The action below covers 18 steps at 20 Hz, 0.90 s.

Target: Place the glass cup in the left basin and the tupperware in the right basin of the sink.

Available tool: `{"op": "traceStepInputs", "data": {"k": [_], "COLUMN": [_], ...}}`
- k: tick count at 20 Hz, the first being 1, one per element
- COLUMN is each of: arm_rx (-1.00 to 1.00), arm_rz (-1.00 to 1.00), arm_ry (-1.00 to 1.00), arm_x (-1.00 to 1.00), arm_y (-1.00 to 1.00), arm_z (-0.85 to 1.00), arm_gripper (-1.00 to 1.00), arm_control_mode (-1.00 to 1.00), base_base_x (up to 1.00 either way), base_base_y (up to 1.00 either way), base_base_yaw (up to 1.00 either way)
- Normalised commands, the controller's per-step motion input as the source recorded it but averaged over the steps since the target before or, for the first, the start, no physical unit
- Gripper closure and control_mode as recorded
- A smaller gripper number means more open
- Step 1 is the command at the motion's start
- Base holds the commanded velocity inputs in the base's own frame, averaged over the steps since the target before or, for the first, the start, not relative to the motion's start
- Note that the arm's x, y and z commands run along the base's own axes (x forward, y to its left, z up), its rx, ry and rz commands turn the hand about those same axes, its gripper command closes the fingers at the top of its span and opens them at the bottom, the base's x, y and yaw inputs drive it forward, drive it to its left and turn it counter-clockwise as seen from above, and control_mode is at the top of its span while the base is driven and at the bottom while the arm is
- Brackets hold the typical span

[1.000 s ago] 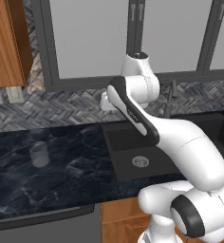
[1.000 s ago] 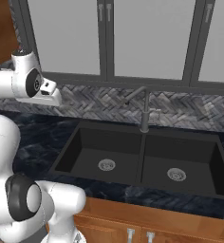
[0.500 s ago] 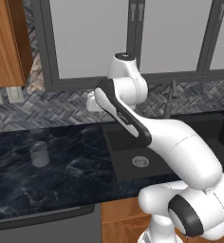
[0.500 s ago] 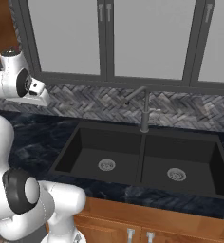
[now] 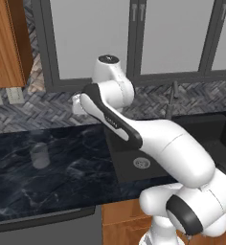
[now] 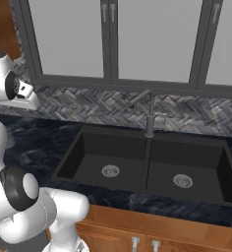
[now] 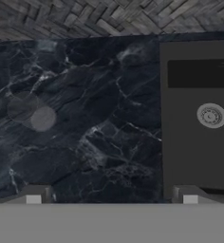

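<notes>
On the dark tabletop (image 5: 62, 182), well left of the sink (image 6: 147, 162), the glass cup (image 5: 40, 155) stood untouched, and both basins lay empty. The end effector (image 7: 111, 198), fingers wide apart and gripping nothing, hung high above the tabletop, so neither placement had begun.

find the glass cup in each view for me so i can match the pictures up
Left base view: the glass cup stands on the dark counter at left, apart from the sink.
Right base view: no cup can be made out here.
Hand view: the cup is at left on the counter, seen from above.
Shared landmark: the left basin with its silver drain, right of the cup.
</notes>
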Motion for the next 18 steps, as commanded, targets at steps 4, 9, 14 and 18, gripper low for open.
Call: {"op": "traceStepInputs", "data": {"k": [4,9,14,18], "arm_rx": [0.0,0.0,0.0,0.01], "arm_rz": [0.0,0.0,0.0,0.0], "arm_ry": [0.0,0.02,0.03,0.02], "arm_x": [0.0,0.0,0.0,0.0], "arm_y": [0.4,0.39,0.29,0.21], "arm_z": [0.0,0.0,0.0,0.0], "arm_gripper": [-1.0,-1.0,-1.0,-1.0], "arm_control_mode": [-1.0,-1.0,-1.0,-1.0], "base_base_x": [0.0,0.0,0.0,0.0], "base_base_y": [0.0,0.0,0.0,0.0], "base_base_yaw": [0.0,0.0,0.0,0.0]}}
